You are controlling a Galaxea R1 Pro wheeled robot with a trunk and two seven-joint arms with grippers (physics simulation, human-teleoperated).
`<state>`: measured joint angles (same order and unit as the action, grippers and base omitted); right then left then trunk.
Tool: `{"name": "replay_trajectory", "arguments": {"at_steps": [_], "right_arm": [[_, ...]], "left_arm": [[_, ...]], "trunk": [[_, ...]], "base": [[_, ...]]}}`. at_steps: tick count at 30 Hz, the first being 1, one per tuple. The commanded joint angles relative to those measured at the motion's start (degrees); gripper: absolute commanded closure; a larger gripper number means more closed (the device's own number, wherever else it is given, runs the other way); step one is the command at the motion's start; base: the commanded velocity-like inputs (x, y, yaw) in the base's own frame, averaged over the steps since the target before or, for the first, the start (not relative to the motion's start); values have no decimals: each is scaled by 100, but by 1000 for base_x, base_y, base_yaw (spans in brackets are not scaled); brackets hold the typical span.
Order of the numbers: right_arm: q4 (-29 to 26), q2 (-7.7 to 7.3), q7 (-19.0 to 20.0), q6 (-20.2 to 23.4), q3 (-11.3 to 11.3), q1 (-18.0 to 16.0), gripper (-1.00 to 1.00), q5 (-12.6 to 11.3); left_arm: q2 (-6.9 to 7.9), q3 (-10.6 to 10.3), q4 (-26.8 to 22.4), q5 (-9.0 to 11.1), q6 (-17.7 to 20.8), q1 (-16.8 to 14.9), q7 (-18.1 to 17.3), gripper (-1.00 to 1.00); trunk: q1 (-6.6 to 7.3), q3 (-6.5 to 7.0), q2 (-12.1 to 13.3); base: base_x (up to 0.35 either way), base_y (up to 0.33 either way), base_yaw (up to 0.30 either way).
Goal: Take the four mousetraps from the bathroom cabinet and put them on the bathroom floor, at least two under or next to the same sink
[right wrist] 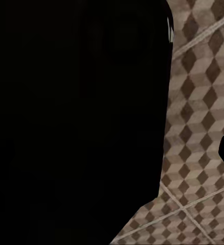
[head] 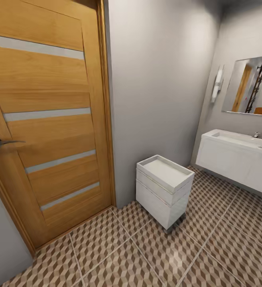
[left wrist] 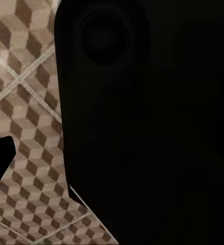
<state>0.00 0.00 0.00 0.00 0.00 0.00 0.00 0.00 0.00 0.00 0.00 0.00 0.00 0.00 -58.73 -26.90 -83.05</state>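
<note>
While I am on the way through the bathroom, my head camera shows a wooden door (head: pixel 47 119), a small white drawer unit (head: pixel 164 189) by the grey wall, and the sink (head: pixel 238 140) on its white vanity (head: pixel 234 161) under a mirror (head: pixel 252 85), all above the bathroom floor (head: pixel 146 255) with its cube pattern. The mousetraps and the cabinet I cannot place from here, so I must turn to look for them. Both wrist cameras are mostly covered by dark robot body, with tiles beside it (left wrist: pixel 25 102) (right wrist: pixel 199 102); whether the jaws on either arm are open or closed I cannot tell, nor if they carry anything. I judge a trap will be light, stiff and thin, with a sprung metal part. I would pinch the wooden board by its long edges, away from the metal, with little force.
</note>
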Motion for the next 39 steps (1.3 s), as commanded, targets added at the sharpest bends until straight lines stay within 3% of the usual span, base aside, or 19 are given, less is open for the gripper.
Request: {"name": "replay_trajectory", "arguments": {"at_steps": [1, 6, 12, 26, 39], "right_arm": [[-33, 33, 22, -33, 3, -34, -100, 22], [-196, 194, 18, -147, 19, -47, -100, 21], [-298, 257, 5, -248, 32, -48, -100, 25], [-331, 275, 0, -606, 35, -52, -100, 26], [-646, 231, -45, -959, 36, -51, -100, 46]], "left_arm": [[16, 25, -33, 11, -33, 9, -22, -100], [21, 26, -194, -1, -194, 9, -20, -100], [25, 20, -249, -7, -262, 9, -12, -100], [45, 20, -280, -14, -454, 9, 5, -100], [154, 31, -681, -30, -766, 9, 15, -100]], "trunk": [[0, -3, -3], [0, -3, -3], [0, -3, -3], [0, -3, -3], [0, -3, -3]], "base": [[0, 0, 0], [0, 0, 0], [0, 0, 0], [0, 0, 0], [0, 0, 0]]}}
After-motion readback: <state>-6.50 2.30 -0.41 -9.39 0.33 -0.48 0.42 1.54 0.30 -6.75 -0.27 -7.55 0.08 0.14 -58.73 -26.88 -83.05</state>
